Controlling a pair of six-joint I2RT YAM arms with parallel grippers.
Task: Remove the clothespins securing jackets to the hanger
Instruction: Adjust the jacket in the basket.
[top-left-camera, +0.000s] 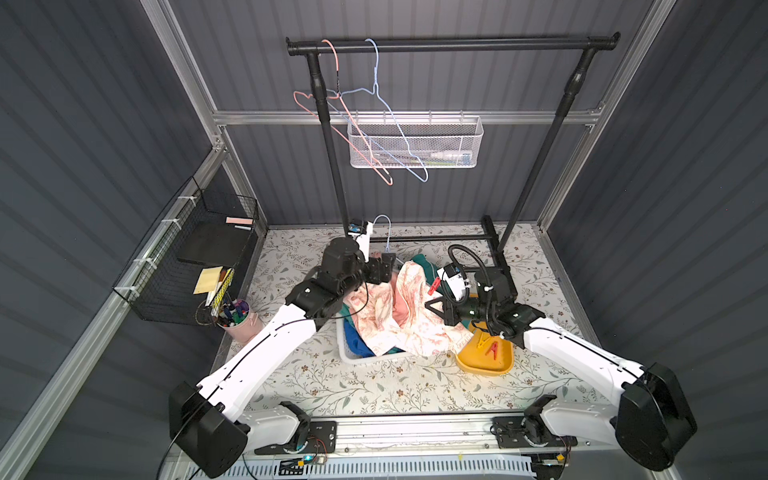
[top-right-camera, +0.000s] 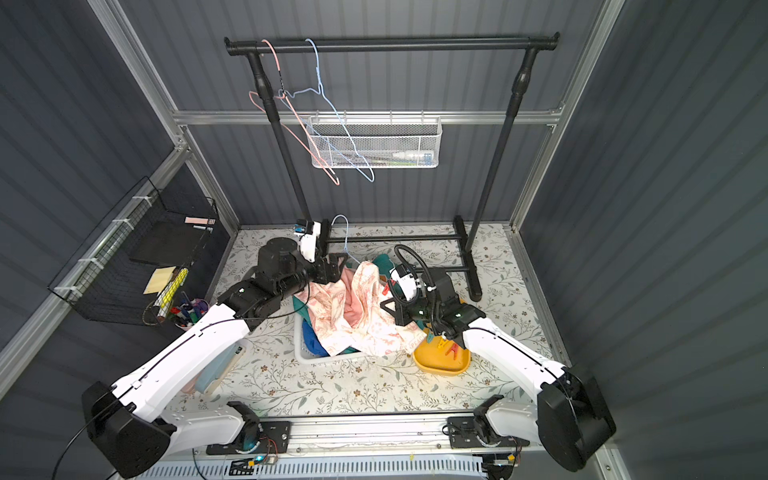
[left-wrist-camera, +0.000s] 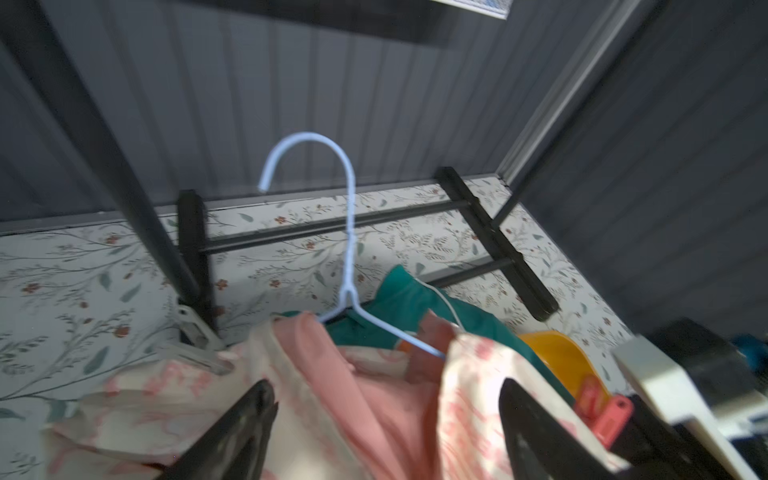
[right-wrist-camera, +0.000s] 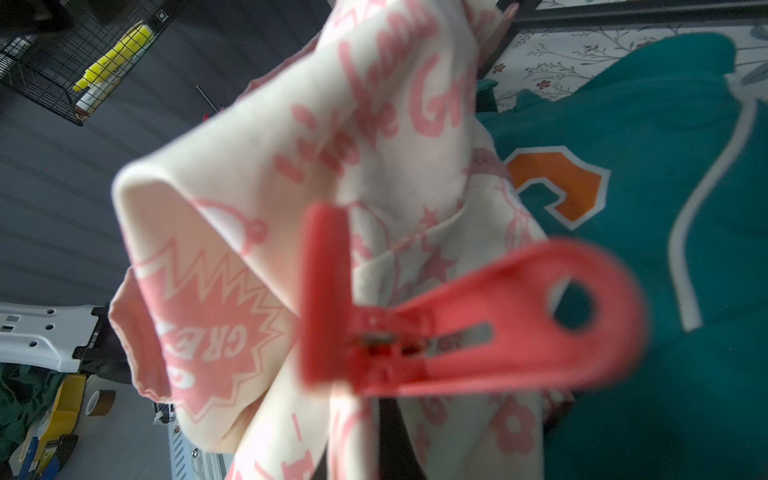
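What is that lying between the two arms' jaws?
The cream jacket with pink print, draped on a light blue hanger, fills that stretch and lies over a teal jacket. Both top views show it.

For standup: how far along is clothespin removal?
Done: two hangers hang bare; clothespins lie in the yellow tray. In hand: right end effector pinches a red clothespin at the cream jacket; left end effector is open. Left: a grey clothespin at that jacket's edge.
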